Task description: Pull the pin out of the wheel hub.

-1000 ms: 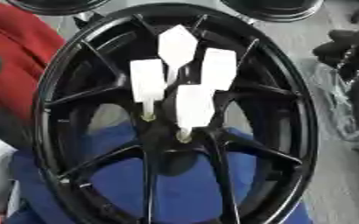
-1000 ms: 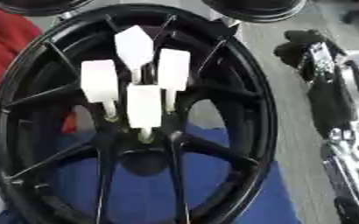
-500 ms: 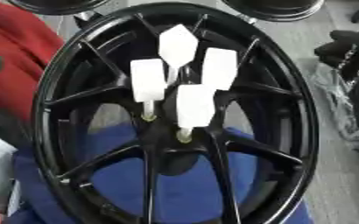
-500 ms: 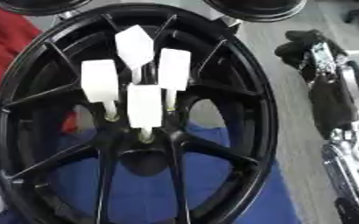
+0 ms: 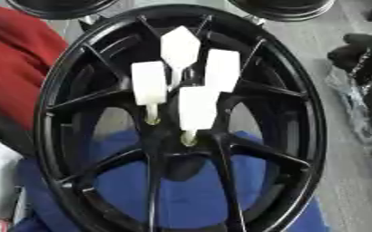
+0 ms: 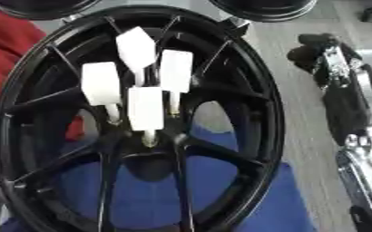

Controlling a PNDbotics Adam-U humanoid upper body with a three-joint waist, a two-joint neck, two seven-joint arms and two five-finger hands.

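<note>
Pins first, left eye view: I count four white pins standing in the centre of the black wheel hub (image 5: 181,122), each a flat, blocky white head on a thin pale shank. The nearest pin (image 5: 197,108) sits lowest, its shank entering a bolt hole just above the hub's centre bore; the left pin (image 5: 149,84) stands beside it, the top pin (image 5: 179,47) and the right pin (image 5: 222,70) behind. I judge them light, rigid plastic, probably smooth; the broad head is the obvious place to take hold, pinched across its flat faces and drawn straight along the shank so the thin stem does not bend or snap. The wheel, heavy by the look of it, lies on a blue cloth (image 5: 189,195), so it should stay put during a pull. Red fabric (image 5: 14,68) lies at the left edge. Only my right hand shows here, at the right edge. Right eye view: same four pins, same wheel, with parts of two more at the top edge, nearest pin clear of its neighbours on the near side, which I judge the easiest approach. Black and silver mechanical parts (image 6: 340,90) lie along the right edge; they are my right hand, apparently empty, though I cannot tell whether it is open. Left hand is out of view.
</note>
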